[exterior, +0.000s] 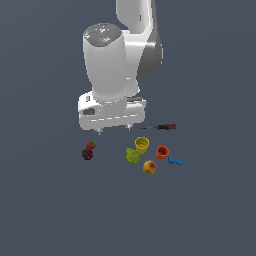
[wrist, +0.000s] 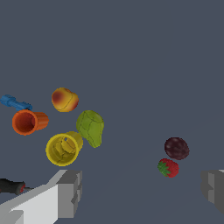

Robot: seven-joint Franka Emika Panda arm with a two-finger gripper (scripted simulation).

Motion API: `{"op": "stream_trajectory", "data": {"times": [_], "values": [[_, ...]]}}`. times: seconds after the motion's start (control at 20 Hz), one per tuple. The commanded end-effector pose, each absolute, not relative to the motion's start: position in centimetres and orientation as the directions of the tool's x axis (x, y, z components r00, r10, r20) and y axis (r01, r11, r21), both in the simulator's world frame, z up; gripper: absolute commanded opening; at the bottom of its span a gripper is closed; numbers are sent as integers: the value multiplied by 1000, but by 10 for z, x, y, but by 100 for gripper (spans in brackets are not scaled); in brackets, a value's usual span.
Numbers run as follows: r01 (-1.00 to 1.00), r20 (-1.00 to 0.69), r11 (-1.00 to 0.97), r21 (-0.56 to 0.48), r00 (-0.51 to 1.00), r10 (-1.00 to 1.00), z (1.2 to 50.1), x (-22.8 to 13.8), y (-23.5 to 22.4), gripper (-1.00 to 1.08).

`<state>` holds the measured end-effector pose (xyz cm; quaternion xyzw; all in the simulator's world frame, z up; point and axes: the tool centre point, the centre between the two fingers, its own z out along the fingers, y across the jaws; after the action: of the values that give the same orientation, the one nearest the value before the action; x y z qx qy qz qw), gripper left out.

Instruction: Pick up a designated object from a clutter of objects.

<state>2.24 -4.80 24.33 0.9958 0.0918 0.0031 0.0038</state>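
Note:
The dark maroon plum (exterior: 87,154) lies on the floor at the exterior view's left, touching or nearly touching the red strawberry (exterior: 90,145). In the wrist view the plum (wrist: 176,148) sits just beside the strawberry (wrist: 168,168). My gripper (exterior: 115,130) hangs above the floor, up and to the exterior view's right of the plum, well apart from it. Its jaws are wide open and empty; both fingers (wrist: 68,192) show in the wrist view, with the gripper's midpoint (wrist: 142,190) near the strawberry.
To the exterior view's right lie a yellow cup (exterior: 142,144), an orange cup (exterior: 162,152), a green fruit (exterior: 132,156), an orange-yellow peach (exterior: 149,167), a blue piece (exterior: 175,161) and a red-handled screwdriver (exterior: 161,127). The cups stand upright in the wrist view.

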Motion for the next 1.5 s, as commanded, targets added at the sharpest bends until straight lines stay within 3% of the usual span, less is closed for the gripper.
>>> {"op": "stream_trajectory", "data": {"times": [0.0, 0.8, 1.45], "values": [[222, 2, -975, 13, 975, 223, 227, 25, -65, 100], [472, -8, -882, 9, 882, 472, 119, 16, -167, 100], [555, 0, -832, 0, 832, 555, 79, 4, -199, 100]]}}
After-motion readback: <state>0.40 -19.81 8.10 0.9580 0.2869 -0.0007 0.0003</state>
